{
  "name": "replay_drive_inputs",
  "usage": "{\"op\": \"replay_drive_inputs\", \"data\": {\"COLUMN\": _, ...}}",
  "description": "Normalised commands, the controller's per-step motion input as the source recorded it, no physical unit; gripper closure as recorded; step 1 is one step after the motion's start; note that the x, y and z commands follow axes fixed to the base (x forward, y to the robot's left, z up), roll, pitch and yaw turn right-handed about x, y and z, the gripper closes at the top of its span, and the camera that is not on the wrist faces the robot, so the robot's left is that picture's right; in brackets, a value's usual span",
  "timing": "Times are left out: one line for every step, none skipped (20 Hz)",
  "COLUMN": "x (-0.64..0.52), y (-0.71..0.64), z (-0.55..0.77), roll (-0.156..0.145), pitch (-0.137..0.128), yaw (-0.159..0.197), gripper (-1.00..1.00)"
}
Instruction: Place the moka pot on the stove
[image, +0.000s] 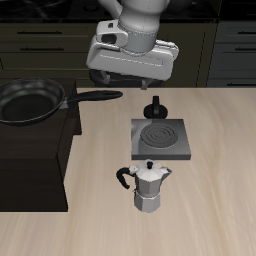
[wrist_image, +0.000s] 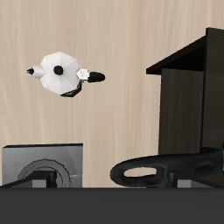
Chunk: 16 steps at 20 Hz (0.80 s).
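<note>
Exterior view: the hand (image: 146, 82) hangs high behind the stove (image: 160, 138), carrying nothing; whether its fingers are spread, I cannot tell. The moka pot (image: 150, 187) stands upright on the tabletop (image: 220, 200), just in front of the stove. Wrist view: moka pot (wrist_image: 59, 77) untouched, stove (wrist_image: 42, 164) bare. Grasp, lift and placement all remain.

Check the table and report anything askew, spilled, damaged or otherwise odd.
Nothing stands out. The moka pot stands upright on the table beside the stove, nearer the front edge, lid on. The frying pan sits level on the black cabinet block. No spill or damage shows. The pincer hangs above, holding nothing.
</note>
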Motion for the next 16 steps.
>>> {"op": "replay_drive_inputs", "data": {"x": 0.19, "y": 0.14, "z": 0.02, "roll": 0.038, "pitch": 0.004, "yaw": 0.06, "gripper": -1.0}}
{"op": "replay_drive_inputs", "data": {"x": -0.01, "y": 0.0, "z": 0.0, "roll": 0.0, "pitch": 0.0, "yaw": 0.0, "gripper": -1.0}}
{"op": "replay_drive_inputs", "data": {"x": 0.15, "y": 0.0, "z": 0.05, "roll": -0.023, "pitch": -0.029, "yaw": -0.027, "gripper": -1.0}}
{"op": "replay_drive_inputs", "data": {"x": 0.18, "y": 0.12, "z": 0.05, "roll": 0.021, "pitch": -0.009, "yaw": -0.018, "gripper": -1.0}}
{"op": "replay_drive_inputs", "data": {"x": 0.15, "y": 0.1, "z": 0.02, "roll": 0.029, "pitch": 0.035, "yaw": 0.005, "gripper": -1.0}}
{"op": "replay_drive_inputs", "data": {"x": 0.17, "y": 0.15, "z": 0.02, "roll": 0.022, "pitch": -0.014, "yaw": -0.044, "gripper": -1.0}}
{"op": "replay_drive_inputs", "data": {"x": 0.16, "y": 0.27, "z": -0.05, "roll": 0.073, "pitch": -0.005, "yaw": 0.037, "gripper": -1.0}}
{"op": "replay_drive_inputs", "data": {"x": 0.13, "y": 0.14, "z": -0.06, "roll": -0.021, "pitch": 0.04, "yaw": -0.009, "gripper": -1.0}}
{"op": "replay_drive_inputs", "data": {"x": 0.11, "y": 0.34, "z": -0.06, "roll": 0.049, "pitch": 0.014, "yaw": 0.017, "gripper": -1.0}}
{"op": "replay_drive_inputs", "data": {"x": 0.16, "y": 0.43, "z": -0.15, "roll": 0.108, "pitch": 0.033, "yaw": 0.046, "gripper": -1.0}}
{"op": "replay_drive_inputs", "data": {"x": 0.06, "y": 0.16, "z": -0.05, "roll": -0.008, "pitch": 0.024, "yaw": -0.022, "gripper": -1.0}}
{"op": "replay_drive_inputs", "data": {"x": 0.13, "y": 0.34, "z": -0.08, "roll": 0.025, "pitch": 0.015, "yaw": -0.026, "gripper": -1.0}}
{"op": "replay_drive_inputs", "data": {"x": 0.06, "y": 0.28, "z": -0.05, "roll": 0.056, "pitch": 0.006, "yaw": 0.016, "gripper": -1.0}}
{"op": "replay_drive_inputs", "data": {"x": 0.08, "y": 0.31, "z": -0.08, "roll": 0.032, "pitch": 0.003, "yaw": 0.021, "gripper": -1.0}}
{"op": "replay_drive_inputs", "data": {"x": 0.11, "y": 0.34, "z": -0.07, "roll": 0.042, "pitch": 0.025, "yaw": -0.012, "gripper": -1.0}}
{"op": "replay_drive_inputs", "data": {"x": 0.09, "y": 0.32, "z": -0.04, "roll": 0.032, "pitch": 0.027, "yaw": 0.019, "gripper": -1.0}}
